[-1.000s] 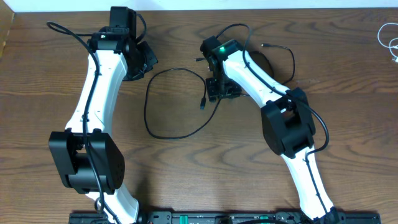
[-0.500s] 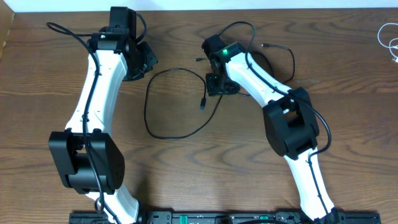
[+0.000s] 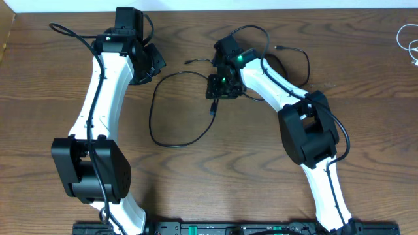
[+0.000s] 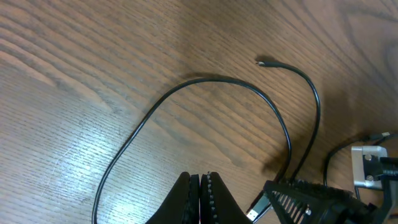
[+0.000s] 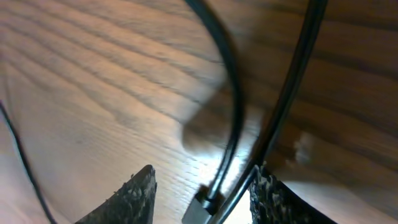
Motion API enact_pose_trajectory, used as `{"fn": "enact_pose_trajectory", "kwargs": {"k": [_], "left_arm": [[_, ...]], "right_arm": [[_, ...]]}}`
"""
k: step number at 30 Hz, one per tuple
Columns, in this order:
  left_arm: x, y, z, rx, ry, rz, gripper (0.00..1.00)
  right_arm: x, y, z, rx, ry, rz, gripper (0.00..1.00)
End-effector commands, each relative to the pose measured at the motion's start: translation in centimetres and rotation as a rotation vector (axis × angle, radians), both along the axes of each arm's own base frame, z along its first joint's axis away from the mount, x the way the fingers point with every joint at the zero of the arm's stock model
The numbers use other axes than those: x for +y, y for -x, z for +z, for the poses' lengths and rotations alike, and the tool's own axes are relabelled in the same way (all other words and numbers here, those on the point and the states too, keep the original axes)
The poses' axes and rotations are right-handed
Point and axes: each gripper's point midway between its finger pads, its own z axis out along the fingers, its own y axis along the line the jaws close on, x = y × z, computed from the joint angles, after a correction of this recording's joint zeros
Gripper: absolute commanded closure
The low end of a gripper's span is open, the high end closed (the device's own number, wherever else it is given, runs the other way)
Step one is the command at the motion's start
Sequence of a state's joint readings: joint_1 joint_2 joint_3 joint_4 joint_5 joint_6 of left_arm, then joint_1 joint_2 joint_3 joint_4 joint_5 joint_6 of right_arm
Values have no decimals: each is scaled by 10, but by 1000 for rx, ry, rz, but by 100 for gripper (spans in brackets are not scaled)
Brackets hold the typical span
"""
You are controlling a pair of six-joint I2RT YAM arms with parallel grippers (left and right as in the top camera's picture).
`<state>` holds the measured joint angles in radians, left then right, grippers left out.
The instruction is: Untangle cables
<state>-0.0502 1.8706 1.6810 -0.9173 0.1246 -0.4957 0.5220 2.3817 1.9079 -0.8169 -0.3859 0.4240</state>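
A thin black cable [image 3: 155, 111] lies in a wide loop on the wooden table between the arms, its plug end [image 3: 213, 109] just below my right gripper [image 3: 219, 87]. A second black cable [image 3: 295, 51] curls behind the right arm. In the right wrist view my right gripper [image 5: 205, 190] is open, with two black strands [image 5: 231, 112] and a small plug [image 5: 200, 210] between its fingers. My left gripper [image 3: 149, 65] is shut and empty at the back left. In the left wrist view [image 4: 200, 190] the cable loop [image 4: 236, 84] lies ahead of it. A white cable [image 3: 410, 40] lies at the far right edge.
The right gripper's black body [image 4: 311, 199] shows at the lower right of the left wrist view, with a USB plug [image 4: 255, 213] beside it. Thicker black wires run along both arms. The table's back edge [image 3: 196, 9] is close behind the left gripper.
My right gripper has moved left and slightly back over the cable's plug end. The loop's lower part has shifted a little left. The left arm has not moved.
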Motion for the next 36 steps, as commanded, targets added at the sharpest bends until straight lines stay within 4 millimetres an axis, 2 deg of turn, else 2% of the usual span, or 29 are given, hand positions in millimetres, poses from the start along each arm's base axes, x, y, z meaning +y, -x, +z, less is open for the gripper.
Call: {"fn": "enact_pose_trajectory", "kwargs": {"k": [1,5,12,18,20,23,27,30,34,36], "left_arm": [[2,-4,5,-14,-15,-11,91],[2,-4,5,-14,-14,-10,91],[1,-4,5,-13,-14,-12,91],[0,0,4,2,-14,-15,91],[-1,1,3,5,-15,-17,91],[-1,1,3,9,-15,-18,91],[-1,3,2,17,-16,-18,92],[-1,5,2,23,-16,-18,92],[-1,4,2,22,-16,-18,91],[-1,4,2,21,-16,-18,91]], "right_arm": [[-7,13,-31,48,70,0,54],[-22,10,-44,-5,226,-65,54],[-38,15,-57,-112,447,-108,64],[-31,20,-59,-147,479,-92,76],[-33,22,-60,-134,484,-106,83],[-34,26,-61,-100,464,-108,99],[-38,28,-61,-69,454,-111,99],[-42,20,-51,-77,448,-82,99],[-44,3,-17,-139,435,7,99],[-44,-4,7,-171,411,50,99]]}}
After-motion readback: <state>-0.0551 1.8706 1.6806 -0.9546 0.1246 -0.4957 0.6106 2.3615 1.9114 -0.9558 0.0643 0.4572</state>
